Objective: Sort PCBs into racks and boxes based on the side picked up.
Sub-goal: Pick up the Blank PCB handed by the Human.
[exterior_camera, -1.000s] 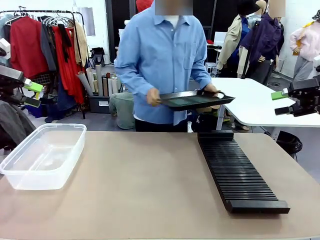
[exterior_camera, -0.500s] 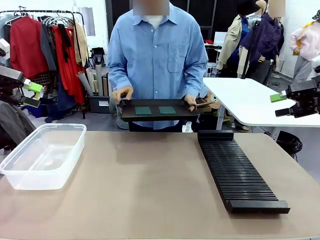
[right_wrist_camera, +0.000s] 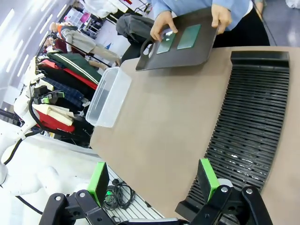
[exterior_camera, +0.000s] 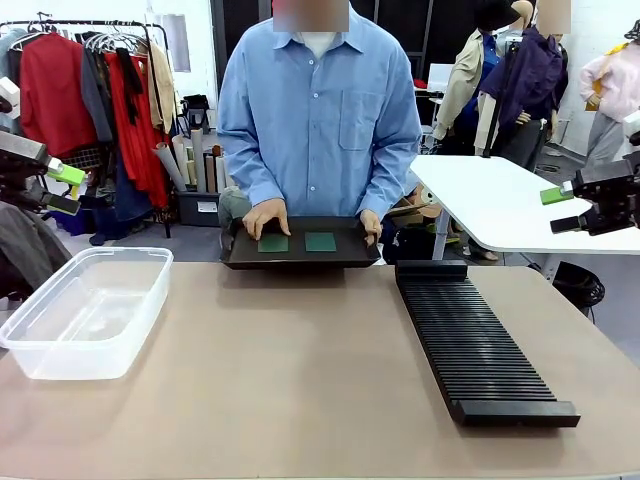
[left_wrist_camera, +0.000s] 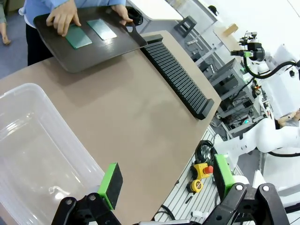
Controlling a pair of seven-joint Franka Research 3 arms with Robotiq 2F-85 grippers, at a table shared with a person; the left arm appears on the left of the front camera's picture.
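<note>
Starting at the left gripper point(exterior_camera: 62, 188): spread wide, empty, off the table's left side, near the clear box point(exterior_camera: 85, 310). Same for the right gripper point(exterior_camera: 560, 208): spread, empty, off the right side, past the black rack point(exterior_camera: 470, 340). Well apart from both, at the table's far edge: two PCBs point(exterior_camera: 273, 243) lying side by side in a black tray point(exterior_camera: 300, 262), held by a person's hands point(exterior_camera: 265, 215). One PCB partly covered by fingers; board detail too small to read.

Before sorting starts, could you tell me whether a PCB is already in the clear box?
No, both PCBs lie on the black tray at the table's far edge, and the box shows only its bare floor.
</note>
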